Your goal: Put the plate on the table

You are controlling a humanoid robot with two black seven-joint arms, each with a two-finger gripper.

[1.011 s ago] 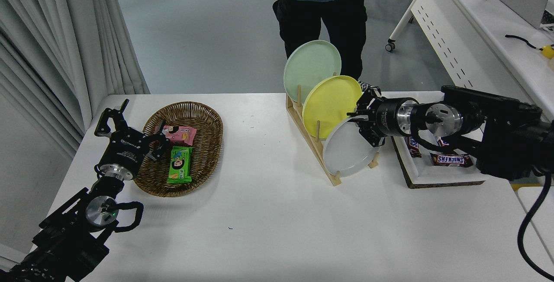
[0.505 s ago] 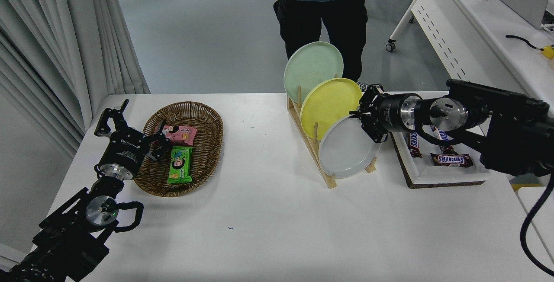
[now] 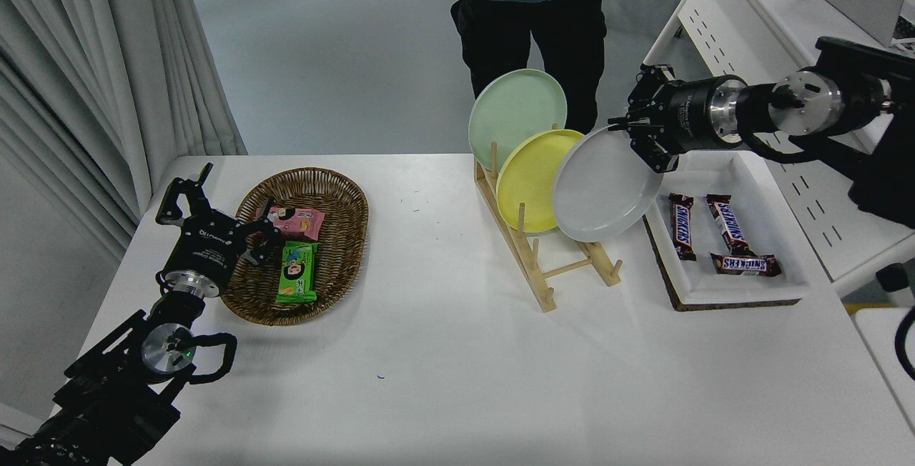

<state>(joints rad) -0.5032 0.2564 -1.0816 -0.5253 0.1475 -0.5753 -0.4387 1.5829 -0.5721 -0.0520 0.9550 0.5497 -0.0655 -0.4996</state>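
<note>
Head view, my right claw point(image 3: 638, 139): upper right of the frame, clamped on the plate's upper right rim.
Head view, plate point(image 3: 605, 184): held in the air, tilted on edge, its face toward the lower left, hanging down and left from my claw; it is clear of the wooden rack point(image 3: 549, 266) and overlaps the yellow plate point(image 3: 527, 179) in the picture.
Head view, desk point(image 3: 457, 373): bare white surface fills the lower centre, below and left of the plate.
Head view, key relation: I judge the plate must swing flat and go down-left; my right arm is nearer.
Head view, my left claw point(image 3: 214, 212): parked lower left beside the basket point(image 3: 336, 194), fingers spread.
</note>
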